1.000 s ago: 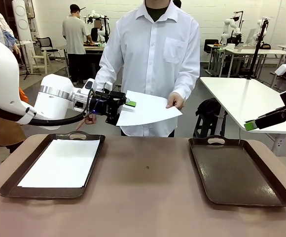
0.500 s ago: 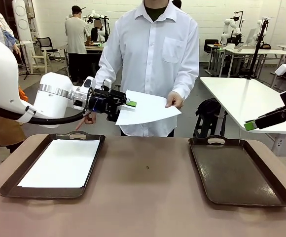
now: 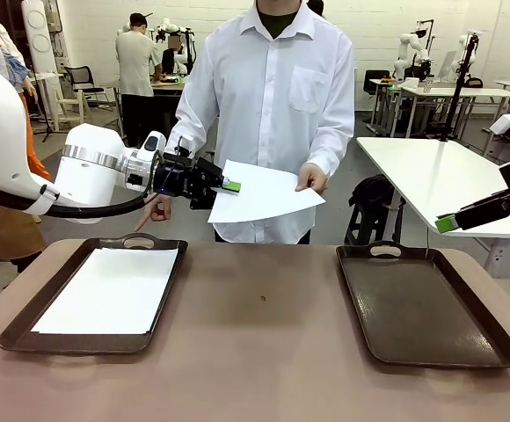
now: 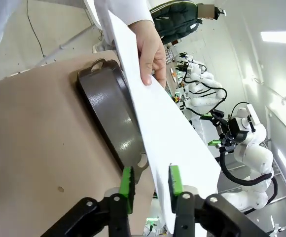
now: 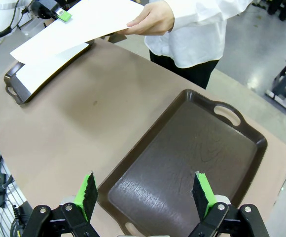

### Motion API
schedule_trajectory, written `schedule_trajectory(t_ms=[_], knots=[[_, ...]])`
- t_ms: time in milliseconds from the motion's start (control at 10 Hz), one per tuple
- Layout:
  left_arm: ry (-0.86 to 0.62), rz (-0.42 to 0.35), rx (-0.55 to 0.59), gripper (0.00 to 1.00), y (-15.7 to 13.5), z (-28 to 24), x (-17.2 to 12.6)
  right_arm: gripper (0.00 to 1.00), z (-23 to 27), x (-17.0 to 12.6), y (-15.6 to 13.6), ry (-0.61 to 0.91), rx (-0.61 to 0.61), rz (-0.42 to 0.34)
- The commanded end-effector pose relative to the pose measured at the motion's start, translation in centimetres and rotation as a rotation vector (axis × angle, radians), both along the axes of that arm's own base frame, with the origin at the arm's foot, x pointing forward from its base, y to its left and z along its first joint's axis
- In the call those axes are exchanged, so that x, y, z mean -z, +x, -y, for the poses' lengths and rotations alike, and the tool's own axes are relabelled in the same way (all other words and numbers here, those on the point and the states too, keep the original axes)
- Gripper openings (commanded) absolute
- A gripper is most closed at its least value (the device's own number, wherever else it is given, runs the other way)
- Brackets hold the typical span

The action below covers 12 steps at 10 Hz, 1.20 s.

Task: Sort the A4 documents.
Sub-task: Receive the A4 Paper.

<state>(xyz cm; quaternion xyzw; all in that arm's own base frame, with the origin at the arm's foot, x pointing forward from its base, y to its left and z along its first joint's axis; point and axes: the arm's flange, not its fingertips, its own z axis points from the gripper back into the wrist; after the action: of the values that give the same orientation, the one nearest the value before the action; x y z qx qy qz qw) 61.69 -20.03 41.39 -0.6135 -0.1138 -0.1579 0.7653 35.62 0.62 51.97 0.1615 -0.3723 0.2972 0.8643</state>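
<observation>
A person across the table holds out a white A4 document [image 3: 268, 195] in one hand [image 3: 312, 178]. My left gripper [image 3: 230, 185] reaches the sheet's near left edge. In the left wrist view the document [image 4: 177, 138] passes between the green pads [image 4: 127, 181] of my left gripper [image 4: 151, 181]. The jaws stand narrow, and a small gap shows beside the paper. Another A4 document [image 3: 110, 288] lies flat in the left brown tray [image 3: 26, 316]. My right gripper [image 5: 144, 192] hangs open and empty above the right brown tray [image 5: 182, 158].
The right tray [image 3: 422, 308] lies bare on the brown table [image 3: 264, 352], whose middle is free. The person stands at the far edge. Beyond are white tables, other people and chairs.
The left gripper's jaws have narrowed around the held sheet's edge, and the arm has drawn slightly left. The person's hand, the trays and the right arm have not moved.
</observation>
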Motion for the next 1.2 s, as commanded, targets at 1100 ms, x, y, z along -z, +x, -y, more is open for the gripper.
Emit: schedule_trajectory(t_ms=[1100], knots=[[0.003, 0.004, 0.008, 0.0, -0.1, 0.0, -0.1, 1.0, 0.0, 0.1, 0.0, 0.001, -0.001, -0.002]])
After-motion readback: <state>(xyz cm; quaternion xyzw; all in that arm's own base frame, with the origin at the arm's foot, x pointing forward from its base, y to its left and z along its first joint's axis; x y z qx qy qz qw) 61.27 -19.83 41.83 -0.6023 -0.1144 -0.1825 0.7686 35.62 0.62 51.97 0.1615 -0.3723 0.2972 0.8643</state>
